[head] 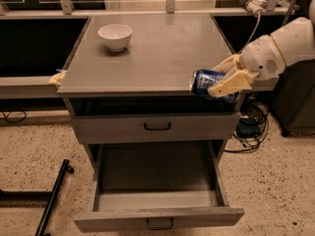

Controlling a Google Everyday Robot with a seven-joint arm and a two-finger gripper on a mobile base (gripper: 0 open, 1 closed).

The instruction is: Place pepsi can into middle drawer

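Note:
The pepsi can (205,82), blue with a silver end, lies on its side in my gripper (224,81). The cream fingers (227,84) are shut on it. The can hangs in the air at the front right edge of the grey cabinet top (157,48). The middle drawer (157,195) is pulled wide open below, its deep tray empty, its dark loop handle (160,224) at the front. The can is above the drawer's right side, well over it. The upper drawer front (157,127) is closed.
A white bowl (115,36) stands at the back left of the cabinet top. A yellow scrap (57,78) sits at the top's left edge. Cables and a dark box (248,127) lie on the floor to the right. A black bar (51,200) lies on the floor at left.

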